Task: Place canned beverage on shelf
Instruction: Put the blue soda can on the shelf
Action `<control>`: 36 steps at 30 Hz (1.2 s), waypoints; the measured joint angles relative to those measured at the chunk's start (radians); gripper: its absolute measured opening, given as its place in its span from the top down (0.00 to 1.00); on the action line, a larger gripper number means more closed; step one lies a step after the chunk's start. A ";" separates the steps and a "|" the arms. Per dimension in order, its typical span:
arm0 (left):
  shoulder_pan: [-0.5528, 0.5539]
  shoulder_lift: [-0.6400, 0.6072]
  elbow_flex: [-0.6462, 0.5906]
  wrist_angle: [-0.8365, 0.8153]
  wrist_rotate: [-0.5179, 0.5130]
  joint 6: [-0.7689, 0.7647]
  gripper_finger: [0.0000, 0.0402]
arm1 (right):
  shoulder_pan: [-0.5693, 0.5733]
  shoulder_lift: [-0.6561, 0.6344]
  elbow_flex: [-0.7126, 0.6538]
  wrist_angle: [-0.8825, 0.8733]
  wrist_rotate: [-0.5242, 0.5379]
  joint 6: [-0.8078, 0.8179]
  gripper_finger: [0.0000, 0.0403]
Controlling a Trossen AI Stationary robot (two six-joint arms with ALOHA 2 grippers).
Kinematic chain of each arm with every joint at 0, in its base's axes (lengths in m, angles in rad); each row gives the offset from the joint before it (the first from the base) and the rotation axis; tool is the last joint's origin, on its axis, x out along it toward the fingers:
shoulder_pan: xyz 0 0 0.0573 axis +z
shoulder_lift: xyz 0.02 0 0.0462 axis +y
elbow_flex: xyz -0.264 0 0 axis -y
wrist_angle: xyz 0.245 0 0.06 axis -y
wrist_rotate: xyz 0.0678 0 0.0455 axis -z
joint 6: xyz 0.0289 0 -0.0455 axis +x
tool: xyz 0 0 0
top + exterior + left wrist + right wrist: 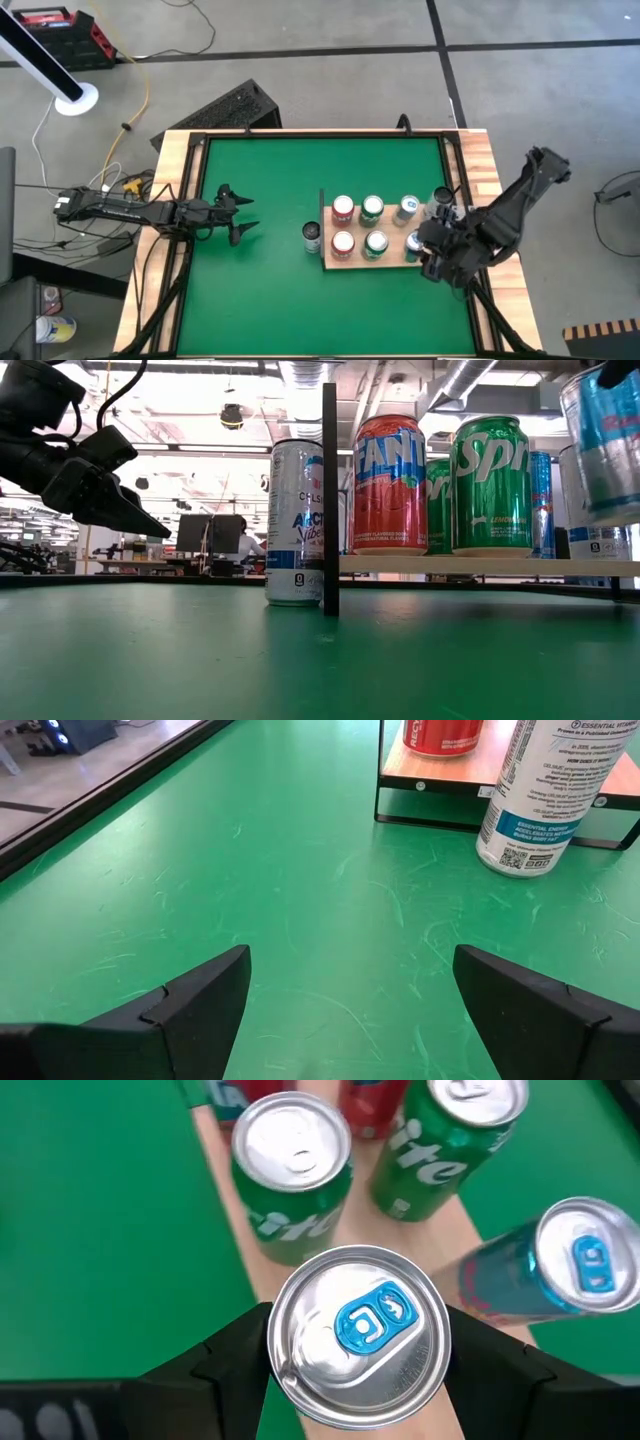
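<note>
My right gripper (428, 252) is shut on a silver canned beverage with a blue tab (360, 1338), above the right near part of the shelf (360, 263). The shelf is a small light wooden board with a dark upright edge (330, 500). In the low view the held can (603, 445) hangs higher than the cans on the board. Two red cans, two green cans (375, 243) and a silver-blue can (408, 207) stand on the shelf. My left gripper (240, 217) is open and empty at the table's left. My right gripper pinches the can's upper wall (290, 1385), just under the rim, between its two fingers (230, 1360), one on each side. The fingers come slanting down from above and from the table's right. The can stands about upright, top up, lifted clear of the shelf.
A tall white can (312, 236) stands on the green table just left of the shelf's upright edge; it also shows in the left wrist view (535, 795). Open green tabletop lies between my left gripper and the shelf. The light wooden frame (480, 170) borders the table.
</note>
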 joint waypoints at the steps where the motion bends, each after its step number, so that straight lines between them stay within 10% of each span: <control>1: 0.000 0.000 0.000 0.000 0.000 0.000 0.17 | 0.000 0.011 0.000 -0.002 0.013 0.010 0.33; 36: 0.000 0.000 0.000 0.000 0.000 0.000 0.17 | 0.009 0.024 -0.134 0.080 0.133 0.175 0.33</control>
